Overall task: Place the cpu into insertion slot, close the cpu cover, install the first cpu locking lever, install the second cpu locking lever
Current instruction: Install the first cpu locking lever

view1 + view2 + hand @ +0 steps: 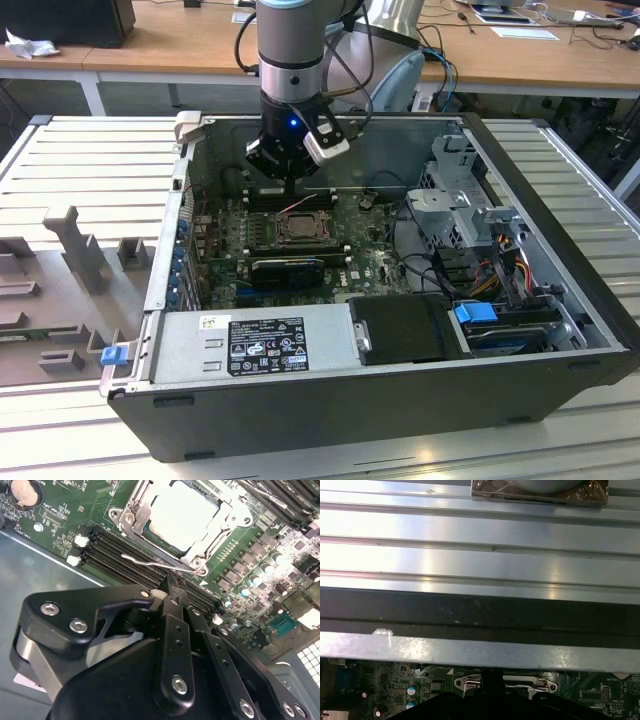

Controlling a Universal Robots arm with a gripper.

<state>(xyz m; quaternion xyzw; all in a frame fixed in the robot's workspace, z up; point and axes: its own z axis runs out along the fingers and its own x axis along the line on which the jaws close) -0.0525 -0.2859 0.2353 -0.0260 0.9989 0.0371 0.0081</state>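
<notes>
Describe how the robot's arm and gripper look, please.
The arm is a silver-grey tube with a dark joint ring, a small blue light and black cables beside it. The gripper is matte black, with flat linkage bars held by silver screws.

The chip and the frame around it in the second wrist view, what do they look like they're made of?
The chip has a pale, matte metal top, likely a plated lid. The frame around it looks like bare stamped steel, silvery with bright glints along its edges. The board under both is glossy green laminate.
</notes>
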